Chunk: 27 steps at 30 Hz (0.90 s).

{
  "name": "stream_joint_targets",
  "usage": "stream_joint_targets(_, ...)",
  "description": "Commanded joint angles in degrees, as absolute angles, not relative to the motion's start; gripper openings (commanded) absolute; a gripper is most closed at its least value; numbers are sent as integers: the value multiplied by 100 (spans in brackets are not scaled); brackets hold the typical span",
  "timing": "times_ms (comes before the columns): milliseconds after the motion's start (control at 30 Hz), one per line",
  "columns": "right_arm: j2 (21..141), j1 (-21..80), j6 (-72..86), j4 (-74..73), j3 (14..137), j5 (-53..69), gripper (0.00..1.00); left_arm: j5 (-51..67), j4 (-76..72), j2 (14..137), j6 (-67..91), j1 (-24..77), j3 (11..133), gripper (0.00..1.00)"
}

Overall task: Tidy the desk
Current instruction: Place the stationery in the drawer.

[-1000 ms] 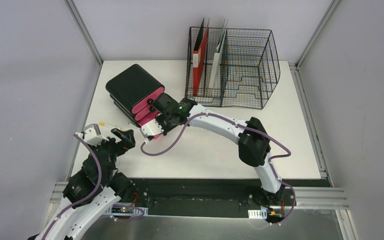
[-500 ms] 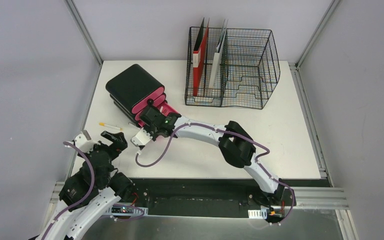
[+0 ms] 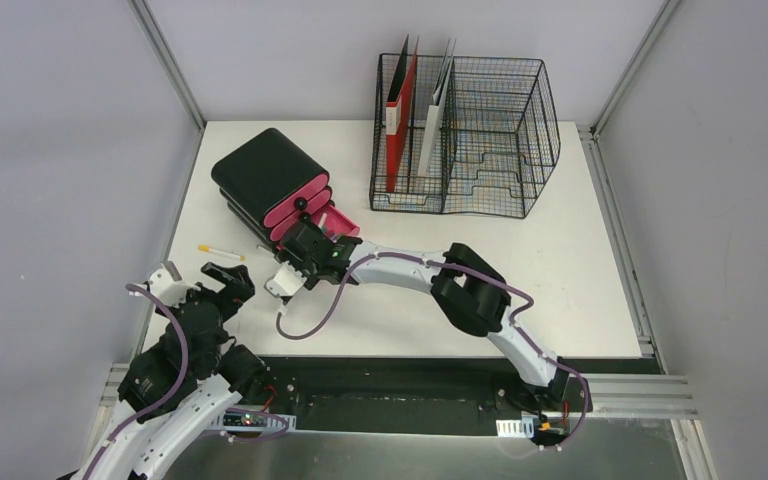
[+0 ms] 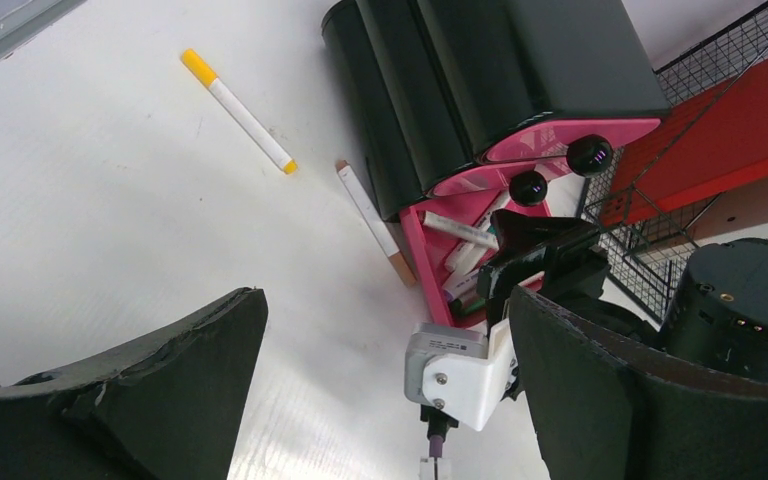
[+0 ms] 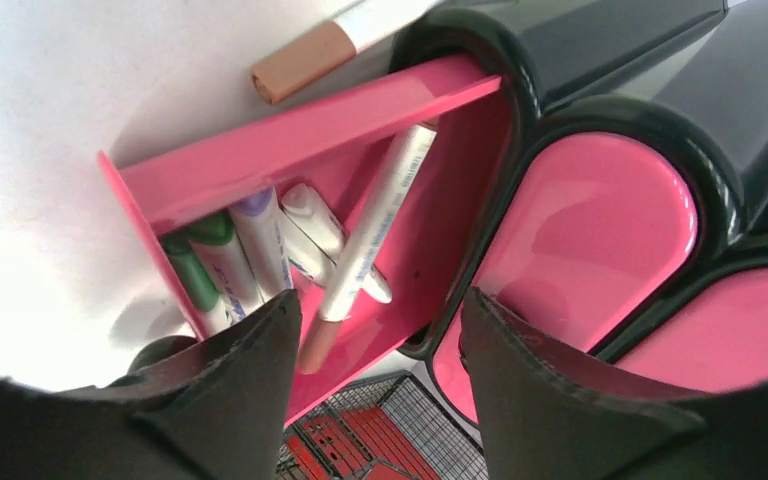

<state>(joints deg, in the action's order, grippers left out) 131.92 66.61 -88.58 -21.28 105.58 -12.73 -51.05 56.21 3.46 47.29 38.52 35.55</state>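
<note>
On the white desk (image 3: 560,260) stands a black drawer unit (image 3: 265,175) with pink fronts. Its lowest pink drawer (image 5: 430,190) is pulled out and holds several markers, among them a brown-tipped one (image 5: 370,240). My right gripper (image 5: 380,310) hangs open just over that drawer (image 3: 340,220), nothing between its fingers. My left gripper (image 4: 388,298) stands wide open and empty above the desk's near left (image 3: 222,275). A yellow-capped marker (image 4: 240,110) lies loose on the desk (image 3: 222,252). A brown-capped marker (image 4: 375,225) lies against the drawer unit's base.
A black wire-mesh rack (image 3: 480,140) at the back holds a red folder (image 3: 400,125) and a white one (image 3: 435,115). The right arm (image 3: 470,290) stretches across the desk's middle. Aluminium rails and grey walls border the desk.
My right gripper slid left and nearer along the drawer unit, then opened its jaws over the open drawer. The left arm drew back toward the near left corner.
</note>
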Motion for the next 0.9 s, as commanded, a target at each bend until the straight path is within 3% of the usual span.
stream_joint_targets(0,13077,6756,-8601,-2124,10753,-1359,64,-5169,5668,281,4772,3814,3665,94)
stream_joint_targets(500,12155,6860,-6779,-5083,11717,-376,71,-4918,5523,246,4572,3823,3668,94)
stream_joint_targets(867,10817,6530,-5467,-7127,11091,2300,72,-4349,4908,242,4007,3823,3385,93)
